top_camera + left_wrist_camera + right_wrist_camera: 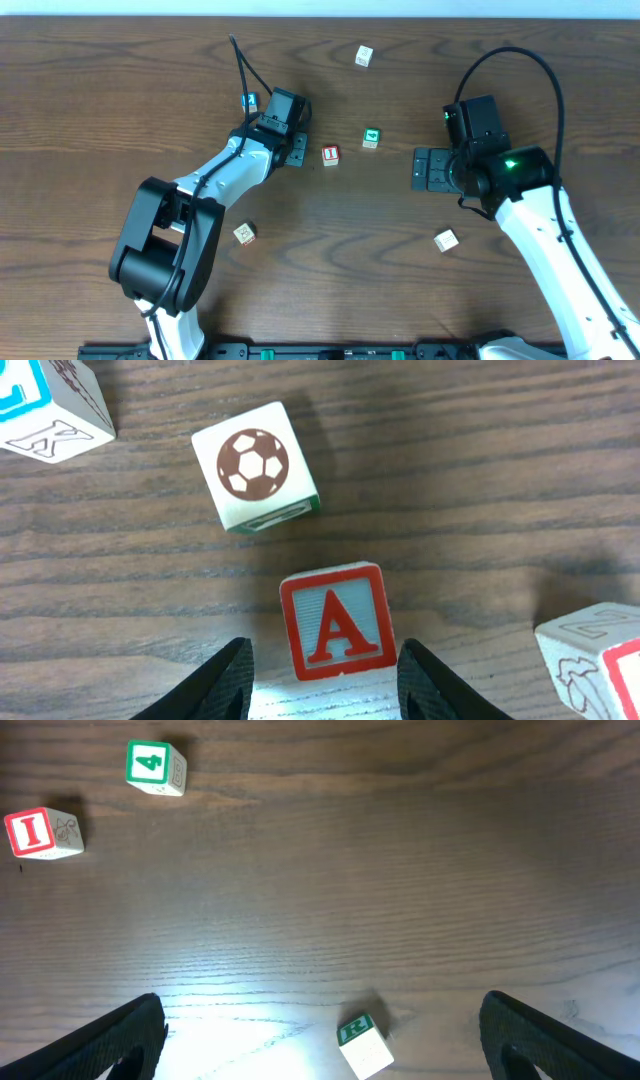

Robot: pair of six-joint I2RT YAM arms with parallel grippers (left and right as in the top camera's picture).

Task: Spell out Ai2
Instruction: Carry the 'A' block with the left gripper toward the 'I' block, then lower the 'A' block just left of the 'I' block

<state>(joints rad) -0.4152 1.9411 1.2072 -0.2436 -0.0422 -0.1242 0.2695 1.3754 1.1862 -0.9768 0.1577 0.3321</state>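
Left wrist alone shows A block (337,622) inside the spread left gripper (325,645); right gripper (320,1000) wide.

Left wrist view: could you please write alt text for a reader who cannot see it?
A block with a red A lies on a dark wood table between the two open black fingers. Beyond it sits a block showing a brown football, with a blue-lettered block at top left and another block at the right edge.

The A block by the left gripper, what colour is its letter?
Red letter on the A block; left wrist view shows it best.
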